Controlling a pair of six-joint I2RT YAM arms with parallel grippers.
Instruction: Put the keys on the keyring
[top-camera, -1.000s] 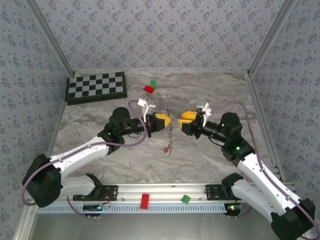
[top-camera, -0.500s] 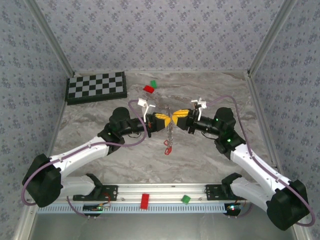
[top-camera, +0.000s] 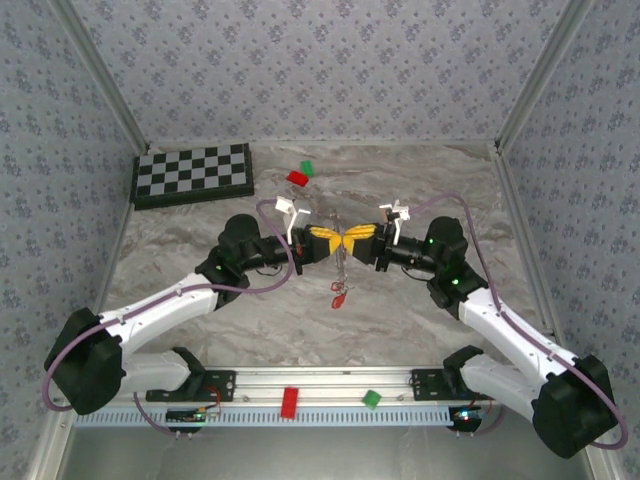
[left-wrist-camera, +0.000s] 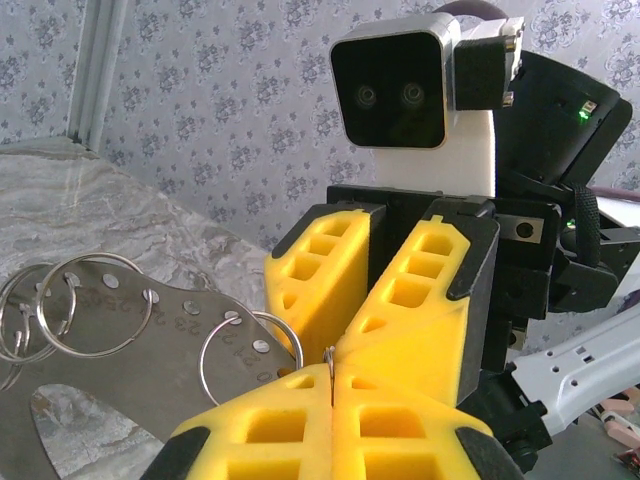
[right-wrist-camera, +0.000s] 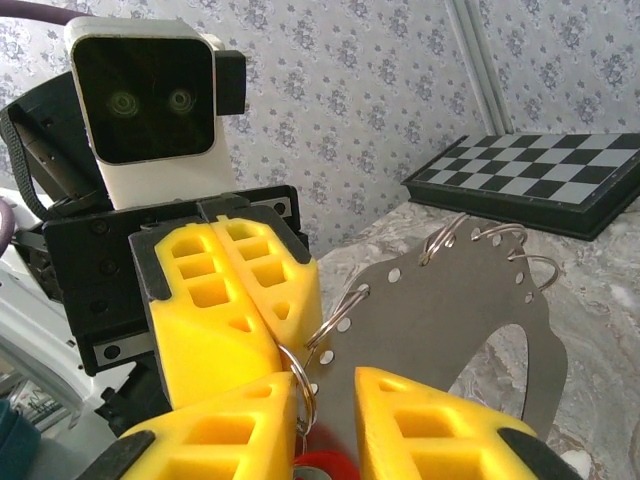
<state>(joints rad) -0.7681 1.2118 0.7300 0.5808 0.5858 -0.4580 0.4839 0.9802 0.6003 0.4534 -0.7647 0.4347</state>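
The two arms meet tip to tip above the middle of the bench (top-camera: 400, 330). The left end effector (top-camera: 336, 239) is closed: in the left wrist view its yellow fingers (left-wrist-camera: 260, 440) press together with a thin wire ring pinched at their tips. That ring belongs to the keyring (left-wrist-camera: 150, 345), a flat grey plate with small holes along its edge and several wire split rings threaded through them. The plate is held in the air to the left of the fingers in that view.

The right end effector (top-camera: 349, 238) faces the left one head on. In the right wrist view a narrow gap shows between its fingers (right-wrist-camera: 220, 440), with a wire ring standing in that gap against the left-hand finger. I cannot tell whether the pads clamp it.

From above, the keyring hangs down between the two end effectors as a thin silvery strand. The keys (top-camera: 340, 294) dangle at its lower end as a small red cluster; their number is unclear.

A chessboard (top-camera: 192, 173) lies at the far left. A red block (top-camera: 297, 178) and a green block (top-camera: 307, 168) sit just beside each other at the far middle.
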